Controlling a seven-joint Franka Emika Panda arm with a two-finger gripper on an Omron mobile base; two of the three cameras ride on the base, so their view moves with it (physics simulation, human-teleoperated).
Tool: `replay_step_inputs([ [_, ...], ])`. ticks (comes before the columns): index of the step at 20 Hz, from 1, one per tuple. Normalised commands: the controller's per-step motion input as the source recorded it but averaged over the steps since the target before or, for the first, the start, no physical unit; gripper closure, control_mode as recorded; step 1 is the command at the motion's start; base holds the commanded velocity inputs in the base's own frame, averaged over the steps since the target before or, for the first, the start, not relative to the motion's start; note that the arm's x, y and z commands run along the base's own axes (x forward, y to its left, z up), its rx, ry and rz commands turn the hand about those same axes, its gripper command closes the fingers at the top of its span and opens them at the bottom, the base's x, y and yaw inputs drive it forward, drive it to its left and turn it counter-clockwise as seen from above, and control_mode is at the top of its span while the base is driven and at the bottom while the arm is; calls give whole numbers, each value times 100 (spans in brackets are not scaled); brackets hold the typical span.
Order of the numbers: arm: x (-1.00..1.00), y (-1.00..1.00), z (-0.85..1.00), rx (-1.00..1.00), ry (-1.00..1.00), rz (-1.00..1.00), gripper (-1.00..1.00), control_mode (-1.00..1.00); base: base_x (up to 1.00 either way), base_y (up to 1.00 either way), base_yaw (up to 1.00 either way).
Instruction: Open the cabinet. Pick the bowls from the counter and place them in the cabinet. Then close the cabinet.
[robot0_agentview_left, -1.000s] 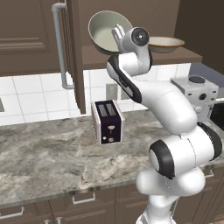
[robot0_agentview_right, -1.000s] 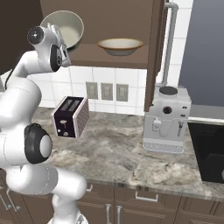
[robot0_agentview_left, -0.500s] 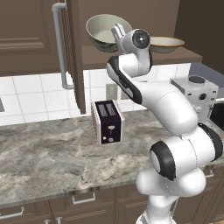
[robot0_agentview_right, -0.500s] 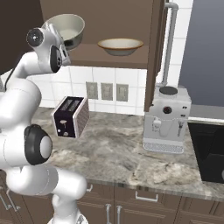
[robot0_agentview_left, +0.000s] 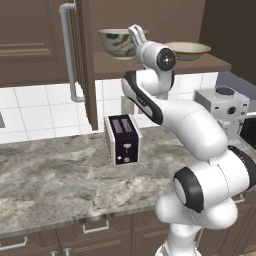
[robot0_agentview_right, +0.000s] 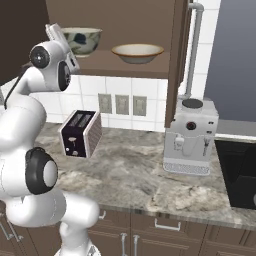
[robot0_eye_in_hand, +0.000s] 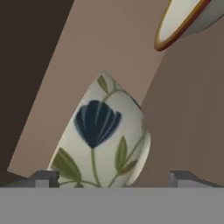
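While raised, gripper (robot0_eye_in_hand: 111, 179) apparently open, facing bowl (robot0_eye_in_hand: 103, 140)

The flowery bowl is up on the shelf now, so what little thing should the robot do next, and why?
Probably pull the tool straight back out of the cabinet. The flowery bowl already stands upright on the shelf beside the cream bowl, and the tool's fingers are spread wide on either side of it, not squeezing. Backing away first should keep the arm from bumping it before the doors get shut.
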Motion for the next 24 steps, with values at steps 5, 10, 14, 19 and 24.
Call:
replay_step_inputs([
  [5, -3, 1, 46, 0, -23, 9, -100, -100, 0, 0, 0],
  [10, -35, -15, 40, 0, -1, 1, -100, -100, 0, 0, 0],
  [14, -65, -40, 32, 0, 5, 0, -100, -100, 0, 0, 0],
  [19, -97, -49, -5, 0, 43, -8, -100, -100, 0, 0, 0],
  [24, -95, -32, -1, 0, 41, -8, -100, -100, 0, 0, 0],
])
